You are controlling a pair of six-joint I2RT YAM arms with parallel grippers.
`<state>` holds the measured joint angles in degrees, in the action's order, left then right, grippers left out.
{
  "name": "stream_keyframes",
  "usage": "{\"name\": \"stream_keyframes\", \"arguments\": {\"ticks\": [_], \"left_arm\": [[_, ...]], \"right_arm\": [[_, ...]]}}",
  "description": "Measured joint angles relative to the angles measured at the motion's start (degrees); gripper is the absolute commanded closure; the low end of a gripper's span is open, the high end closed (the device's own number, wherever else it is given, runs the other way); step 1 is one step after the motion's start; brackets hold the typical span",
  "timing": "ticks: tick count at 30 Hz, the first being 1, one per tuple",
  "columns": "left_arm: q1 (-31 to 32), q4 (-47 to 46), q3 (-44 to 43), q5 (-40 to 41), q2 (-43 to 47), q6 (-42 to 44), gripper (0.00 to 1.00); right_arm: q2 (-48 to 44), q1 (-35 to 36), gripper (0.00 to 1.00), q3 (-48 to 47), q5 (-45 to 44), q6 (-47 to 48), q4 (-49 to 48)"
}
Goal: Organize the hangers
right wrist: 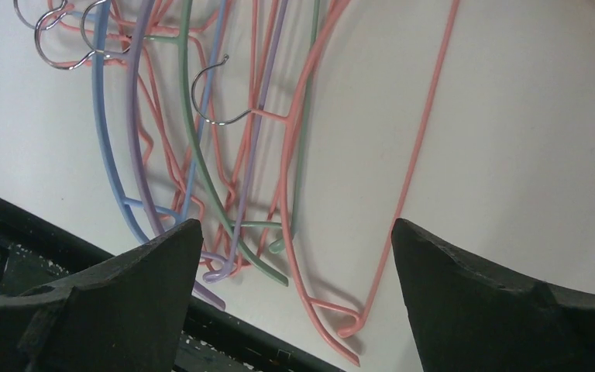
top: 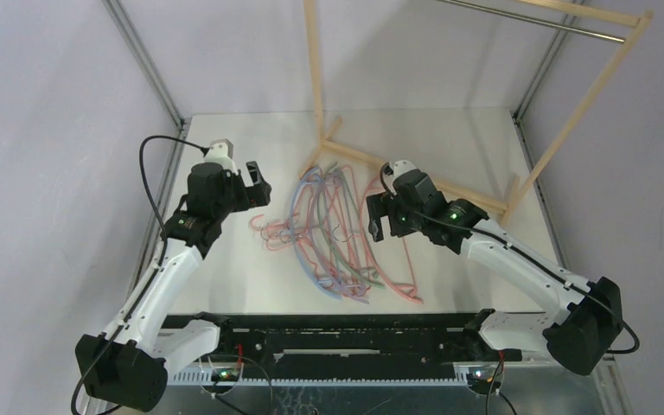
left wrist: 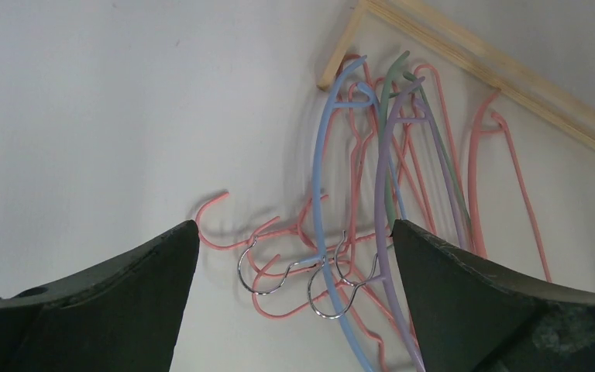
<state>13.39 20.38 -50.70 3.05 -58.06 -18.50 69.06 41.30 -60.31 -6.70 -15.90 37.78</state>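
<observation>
Several hangers point(top: 337, 229) lie tangled in a pile on the white table, between the two arms: pink wire ones, plus blue, lilac, grey-green and salmon ones with metal hooks. My left gripper point(top: 255, 192) is open and empty above the table, just left of the pile. In the left wrist view the metal hooks point(left wrist: 329, 283) and a blue hanger point(left wrist: 321, 194) lie between its fingers. My right gripper point(top: 385, 216) is open and empty above the pile's right side. In the right wrist view a salmon hanger point(right wrist: 298, 201) and a pink hanger point(right wrist: 414, 178) lie below it.
The pale wooden rack frame point(top: 316, 78) with its metal rail point(top: 527, 19) stands at the back of the table; its base bars point(top: 415, 177) lie just behind the pile. The black front rail point(top: 337, 333) runs along the near edge. Grey walls close both sides.
</observation>
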Motion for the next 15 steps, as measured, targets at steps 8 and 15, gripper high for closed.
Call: {"name": "stream_keyframes", "arguments": {"ticks": [8,15], "left_arm": [[0.0,0.2,0.0,0.8,0.0,0.0,0.00],[0.0,0.2,0.8,0.9,0.0,-0.1,0.00]], "right_arm": [[-2.7,1.0,0.02,5.1,2.9,1.5,-2.8],[-1.6,2.0,0.14,11.1,2.8,3.2,-3.6]]}}
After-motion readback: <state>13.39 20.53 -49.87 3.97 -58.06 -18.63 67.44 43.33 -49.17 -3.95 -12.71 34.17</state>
